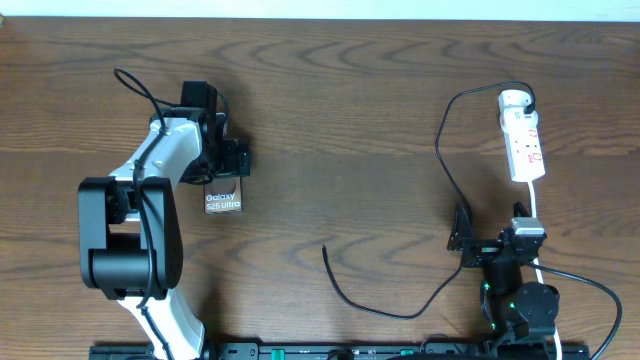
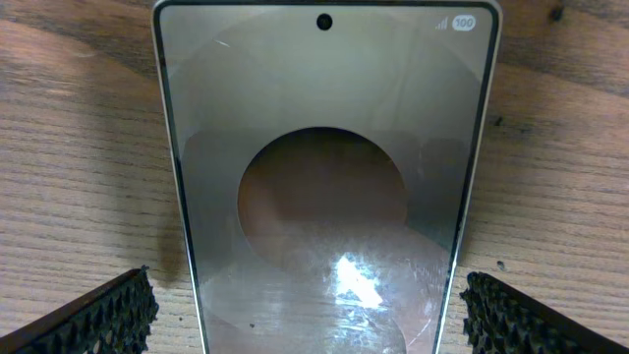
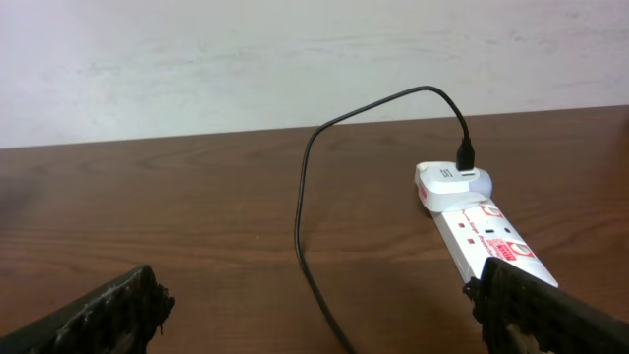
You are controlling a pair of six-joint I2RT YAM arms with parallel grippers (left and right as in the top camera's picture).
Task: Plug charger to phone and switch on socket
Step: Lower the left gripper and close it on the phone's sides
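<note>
Dark wood table, pale wall behind.
The phone lies flat between the wide-spread fingers of the left gripper; the right gripper, equally wide, faces the socket.

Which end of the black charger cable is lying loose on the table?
The charger cable end near mid-table, its connector tip bare on the wood. The other end sits in the white adapter atop the power strip.

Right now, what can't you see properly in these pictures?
Dark glossy rectangular phone, near end: cut off by left wrist frame; tiny overhead.
Narrow white power strip, switches: tiny overhead; right tool finger blocks some, right wrist.
Thin black cable, tip: tiny overhead.
</note>
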